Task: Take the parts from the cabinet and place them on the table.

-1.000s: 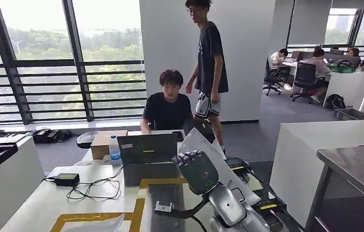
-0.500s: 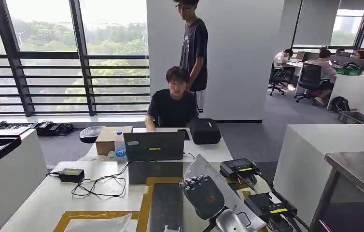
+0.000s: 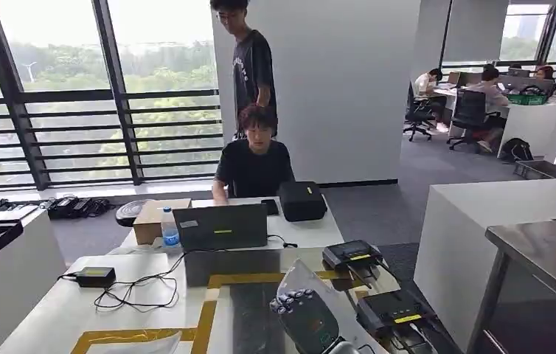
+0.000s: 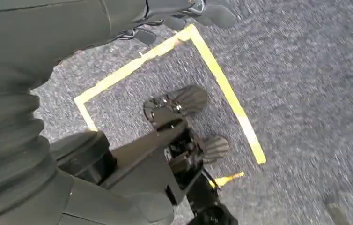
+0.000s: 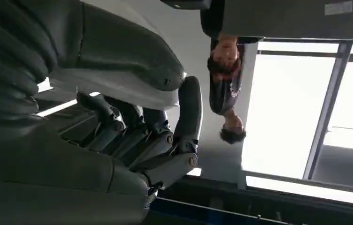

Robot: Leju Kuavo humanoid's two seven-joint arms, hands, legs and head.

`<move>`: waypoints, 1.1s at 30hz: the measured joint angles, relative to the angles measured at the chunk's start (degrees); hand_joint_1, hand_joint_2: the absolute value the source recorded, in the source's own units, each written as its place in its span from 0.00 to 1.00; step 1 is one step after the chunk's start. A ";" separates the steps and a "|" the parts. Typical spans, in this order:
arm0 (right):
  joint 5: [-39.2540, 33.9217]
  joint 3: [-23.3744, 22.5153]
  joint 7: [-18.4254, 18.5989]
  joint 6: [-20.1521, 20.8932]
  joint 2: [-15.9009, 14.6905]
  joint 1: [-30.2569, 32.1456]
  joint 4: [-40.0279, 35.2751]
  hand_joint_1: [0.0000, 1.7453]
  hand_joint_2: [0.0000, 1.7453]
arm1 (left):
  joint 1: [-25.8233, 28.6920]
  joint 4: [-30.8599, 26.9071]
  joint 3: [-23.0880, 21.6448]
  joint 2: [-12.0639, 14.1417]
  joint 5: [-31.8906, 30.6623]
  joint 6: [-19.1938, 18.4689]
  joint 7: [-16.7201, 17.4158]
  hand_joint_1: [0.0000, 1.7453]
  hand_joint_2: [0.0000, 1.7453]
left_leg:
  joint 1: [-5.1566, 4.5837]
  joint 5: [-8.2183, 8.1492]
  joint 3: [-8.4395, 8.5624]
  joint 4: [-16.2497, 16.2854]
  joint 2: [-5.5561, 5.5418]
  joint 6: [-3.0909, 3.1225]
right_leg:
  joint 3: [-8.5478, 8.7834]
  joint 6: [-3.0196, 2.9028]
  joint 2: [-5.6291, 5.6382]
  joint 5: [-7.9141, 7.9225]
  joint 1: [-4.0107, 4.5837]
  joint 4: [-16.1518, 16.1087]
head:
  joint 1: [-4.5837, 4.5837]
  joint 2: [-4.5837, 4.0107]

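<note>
While the right hand (image 3: 306, 318) grips a flat translucent plastic part (image 3: 299, 279) low in the frame's centre, raised above the white desk (image 3: 54, 310) with yellow tape ready for placing, the left hand (image 4: 202, 11) hangs over carpet, its fingers' state unclear.

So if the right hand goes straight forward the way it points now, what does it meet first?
Probably the back of the dark grey open laptop. The right hand, holding a clear plastic bag, hangs over the white table pointing toward it, though depth is unclear.
</note>
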 joint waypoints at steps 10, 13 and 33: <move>-0.55 0.72 0.02 -0.11 -0.09 -0.03 0.00 0.00 0.00 | -0.08 0.00 0.00 0.00 0.00 -0.83 0.22 0.00 1.00 | -0.01 0.01 0.00 0.13 -0.01 -0.28 | 0.13 -0.04 -0.02 0.02 -0.04 0.00 | 0.02 0.00; -0.68 0.98 0.02 -0.20 -0.15 -0.03 0.00 0.00 0.00 | -0.08 0.00 0.00 0.00 0.00 -0.85 0.20 0.00 1.00 | -0.02 -0.01 -0.02 0.20 -0.01 -0.27 | 0.14 -0.02 -0.02 0.03 -0.04 0.00 | 0.02 0.00; -1.70 1.31 1.51 -0.89 -1.07 -0.03 0.00 0.00 0.00 | -0.11 0.00 0.00 0.00 0.48 -0.72 -0.31 0.00 0.00 | -0.03 -0.08 -0.04 0.27 -0.01 -0.24 | 0.14 0.00 -0.01 0.03 -0.05 -0.01 | 0.04 0.00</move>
